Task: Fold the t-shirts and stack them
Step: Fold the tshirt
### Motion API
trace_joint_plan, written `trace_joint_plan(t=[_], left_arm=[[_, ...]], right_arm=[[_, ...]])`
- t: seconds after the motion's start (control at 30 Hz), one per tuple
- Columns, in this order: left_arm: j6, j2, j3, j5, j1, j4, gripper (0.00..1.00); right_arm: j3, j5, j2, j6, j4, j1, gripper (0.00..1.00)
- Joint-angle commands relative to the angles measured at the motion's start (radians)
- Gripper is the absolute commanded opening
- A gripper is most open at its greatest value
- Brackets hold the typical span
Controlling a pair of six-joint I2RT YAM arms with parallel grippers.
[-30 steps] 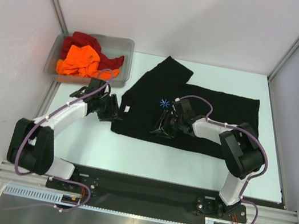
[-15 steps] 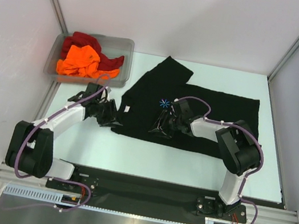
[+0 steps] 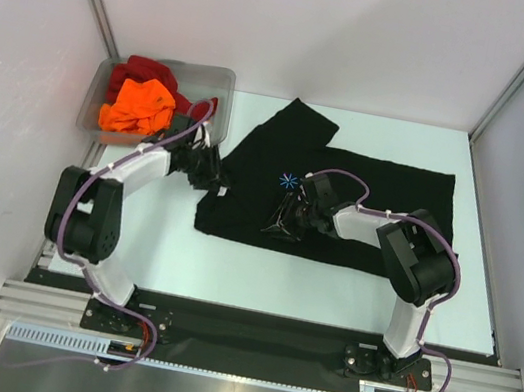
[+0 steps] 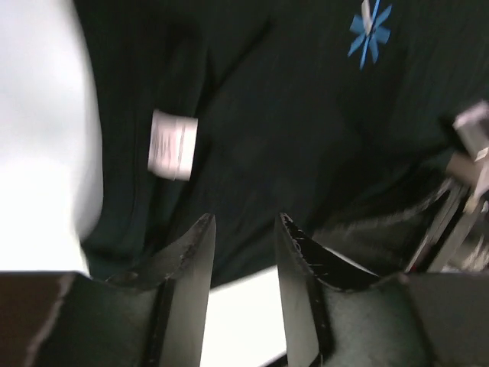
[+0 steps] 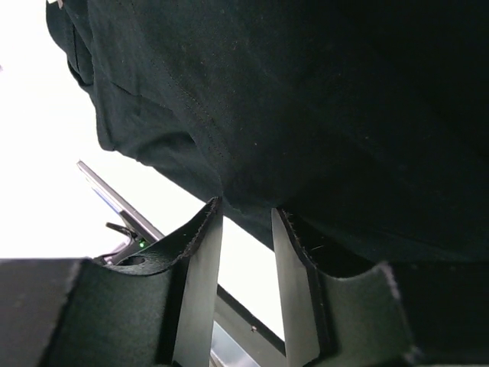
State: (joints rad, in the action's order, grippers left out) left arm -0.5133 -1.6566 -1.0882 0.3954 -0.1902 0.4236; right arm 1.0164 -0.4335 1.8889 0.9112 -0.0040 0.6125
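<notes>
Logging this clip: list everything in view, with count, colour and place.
black t-shirt: 1, black, spread on the table, partly folded
starburst mark: 1, light blue, on the black t-shirt's chest
label: 1, white, at the black t-shirt's neck
orange t-shirt: 1, bright orange, crumpled in the bin
dark red t-shirt: 1, dark red, crumpled in the bin, partly under the orange one
bin: 1, clear grey, at the table's far left corner
table: 1, white, under the black t-shirt
left gripper: 1, black, jaws apart, at the black t-shirt's left edge
right gripper: 1, black, jaws apart, at the black t-shirt's near edge
</notes>
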Motion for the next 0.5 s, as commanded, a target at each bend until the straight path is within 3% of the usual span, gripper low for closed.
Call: trace_joint_plan(t=[0.0, 0.2, 0.47], left_arm=[[0.056, -0.084, -0.136, -0.046, -0.034, -0.06, 0.41], [0.105, -0.242, -0.268, -0.084, -0.064, -0.034, 0.48], [0.157, -0.342, -0.311, -0.122, -0.069, 0.007, 0.47]], right_arm=[[0.025, 0.006, 0.013, 0.008, 0.015, -0.002, 0.36], [0.024, -0.013, 0.033, 0.017, 0.03, -0.011, 0.36], [0.025, -0.036, 0.045, 0.017, 0.045, -0.019, 0.36]])
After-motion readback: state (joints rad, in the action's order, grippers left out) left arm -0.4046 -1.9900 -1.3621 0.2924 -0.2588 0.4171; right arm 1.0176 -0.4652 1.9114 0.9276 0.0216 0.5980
